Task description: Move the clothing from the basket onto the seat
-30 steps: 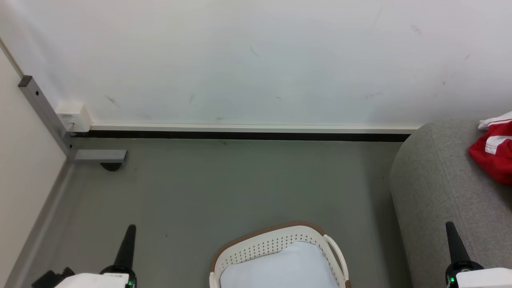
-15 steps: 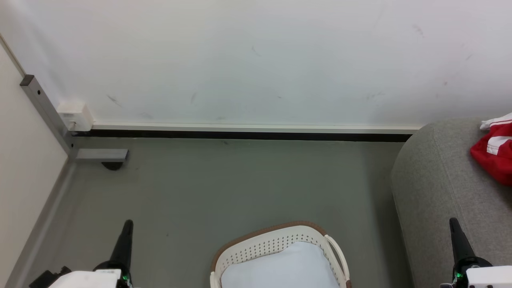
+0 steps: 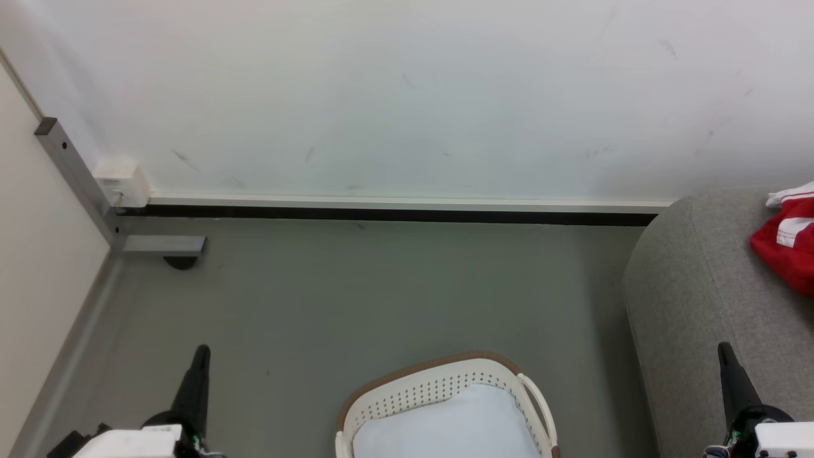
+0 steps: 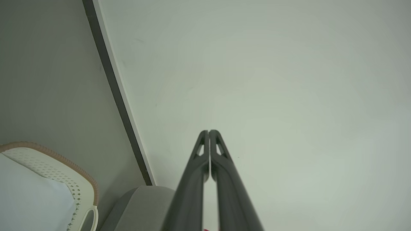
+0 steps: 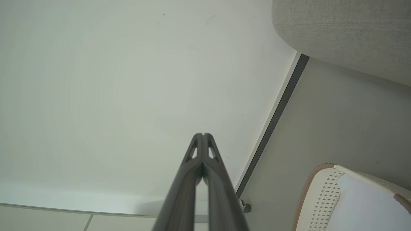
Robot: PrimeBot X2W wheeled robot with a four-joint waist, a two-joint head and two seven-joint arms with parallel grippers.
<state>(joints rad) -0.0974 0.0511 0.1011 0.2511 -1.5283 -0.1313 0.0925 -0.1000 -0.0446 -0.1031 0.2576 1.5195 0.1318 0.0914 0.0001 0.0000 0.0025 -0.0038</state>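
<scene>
**A:** How do the jaws stand?

**B:** The left gripper [image 4: 208,131] has its two fingers pressed together along their length, with nothing between them. The right gripper [image 5: 203,134] is the same: tips touching, nothing held. Both point at the wall [image 3: 407,95].

**A:** Where is the clothing?

**B:** Ahead of the right jaws and out to their right. It is a red heap with white stripes [image 3: 785,251], lying on the seat [image 3: 693,286] at the edge of the head view, well apart from the fingertips.

**A:** And the basket?

**B:** The basket [image 3: 439,376] is on the floor [image 3: 381,286] between the two grippers, nearer the robot than either pair of tips. It is right of the left jaws and left of the right jaws. Its inside shows a flat, pale surface. It touches neither gripper.

**A:** How close is the seat to the right jaws?

**B:** In the head view the right fingers stand in front of its grey cloth. I cannot tell whether they touch it.

**A:** Anything by the left jaws?

**B:** Bare floor. Farther ahead and to their left, a grey post [image 3: 73,175] meets the dark skirting [image 3: 394,215].
</scene>
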